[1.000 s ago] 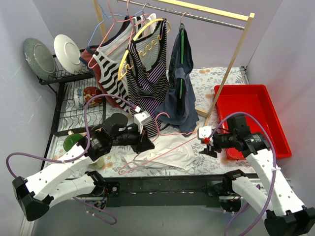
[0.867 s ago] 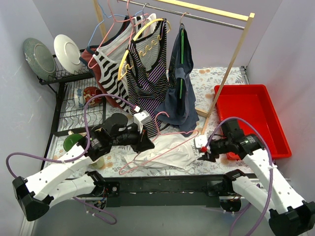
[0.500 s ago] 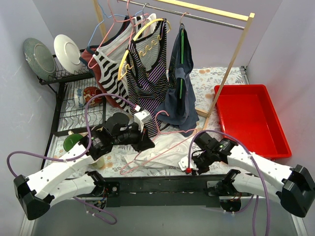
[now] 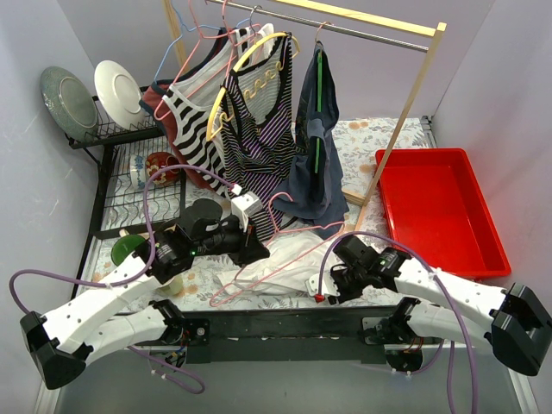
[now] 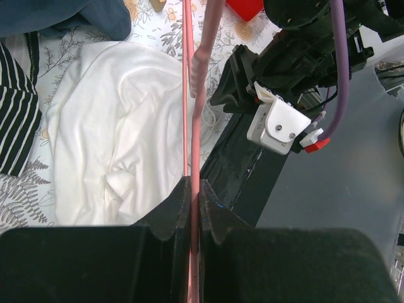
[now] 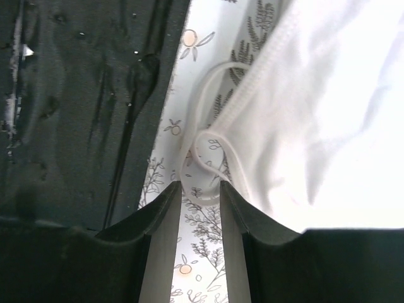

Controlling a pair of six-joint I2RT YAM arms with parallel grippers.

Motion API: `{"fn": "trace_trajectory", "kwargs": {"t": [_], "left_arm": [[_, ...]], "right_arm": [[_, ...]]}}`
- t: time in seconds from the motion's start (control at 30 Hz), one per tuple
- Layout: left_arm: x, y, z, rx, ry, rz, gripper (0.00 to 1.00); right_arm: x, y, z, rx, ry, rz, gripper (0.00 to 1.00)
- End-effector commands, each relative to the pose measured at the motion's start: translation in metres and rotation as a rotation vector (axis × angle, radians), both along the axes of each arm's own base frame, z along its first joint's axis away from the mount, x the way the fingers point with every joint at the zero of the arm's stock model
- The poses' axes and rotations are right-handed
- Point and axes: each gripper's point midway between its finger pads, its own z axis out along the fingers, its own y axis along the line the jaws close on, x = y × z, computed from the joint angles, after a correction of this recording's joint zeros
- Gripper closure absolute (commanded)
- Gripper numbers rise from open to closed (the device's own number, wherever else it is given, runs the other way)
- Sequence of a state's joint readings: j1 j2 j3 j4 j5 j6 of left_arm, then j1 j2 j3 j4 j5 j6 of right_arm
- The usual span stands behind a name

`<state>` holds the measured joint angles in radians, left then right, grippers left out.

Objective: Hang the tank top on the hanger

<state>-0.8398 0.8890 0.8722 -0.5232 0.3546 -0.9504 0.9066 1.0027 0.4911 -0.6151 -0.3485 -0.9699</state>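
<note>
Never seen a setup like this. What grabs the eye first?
The bright red tray at the right and the striped tops hanging at the back. Nearer, the left gripper pinches a pink hanger above a crumpled white tank top, whose strap lies between the open fingers of the right gripper.

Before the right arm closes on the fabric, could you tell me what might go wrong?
1. The right gripper straddles only a thin strap loop at the tank top's edge; closing may miss it, or lift the strap alone and bunch the fabric.
2. The left gripper pinches the hanger by thin wire, so it could swivel.
</note>
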Motion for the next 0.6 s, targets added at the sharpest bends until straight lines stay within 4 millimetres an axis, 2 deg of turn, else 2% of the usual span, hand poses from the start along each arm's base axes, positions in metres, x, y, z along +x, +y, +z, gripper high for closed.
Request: {"fn": "trace_trajectory", "kwargs": {"t": [0.0,0.23,0.4,0.47,0.57], "left_arm": [[0.0,0.002,0.007,-0.029,-0.026,0.007,1.0],[-0.002,0.003,0.006,-0.033,-0.019,0.005,1.0],[-0.002,0.003,0.006,-0.029,-0.019,0.007,1.0],[-0.002,0.003,0.007,-0.03,-0.025,0.005,1.0],[-0.001,0.002,0.009,-0.034,-0.028,0.003,1.0]], "right_arm": [[0.005,-0.004,-0.004,-0.008,-0.032,-0.035,0.6],[0.006,-0.002,0.004,0.008,-0.023,-0.061,0.57],[0.007,0.009,0.031,0.103,0.008,-0.074,0.54],[0.01,0.01,0.031,0.11,0.01,-0.088,0.54],[0.007,0.009,0.019,0.09,0.034,-0.095,0.54]]}}
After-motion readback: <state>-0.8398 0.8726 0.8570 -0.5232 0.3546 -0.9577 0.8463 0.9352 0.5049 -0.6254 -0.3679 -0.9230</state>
